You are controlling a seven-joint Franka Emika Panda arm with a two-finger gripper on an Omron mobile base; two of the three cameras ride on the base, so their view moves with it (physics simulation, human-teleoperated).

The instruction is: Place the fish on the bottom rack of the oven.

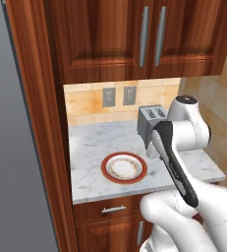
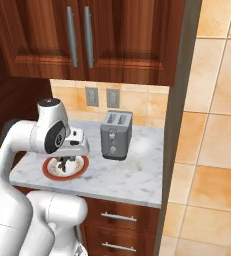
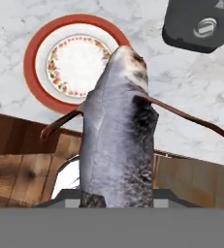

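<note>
We see the fish [image 3: 120, 140] held lengthwise in the gripper [image 2: 63, 162], its grey body running straight up the hand view from the fingertips, which show on either side of it; the jaws are narrowed on its lower end. The thin reddish fins spread to either side, free of any surface, so we judge the fish to be lifted clear, not resting.

Below it lies the red-rimmed plate [image 1: 124, 167], bare of food, near the front edge of the marble counter [image 1: 90, 142]. In the right base view the gripper hangs just above that plate, pointing down, with a dark shape between the fingers that we take to be the fish. The grip at one end suits carrying: the long body hangs along the tool's axis.

A silver toaster [image 2: 116, 134] stands toward the back of the counter, well apart from the plate, beneath two wall outlets [image 1: 119, 96]. Wooden cabinet doors [image 1: 120, 34] close the space above.

We cannot see the oven or its bottom rack from here. We judge the pick-up done and the transport still ahead; the base would likely have to turn or drive before any placement.
</note>
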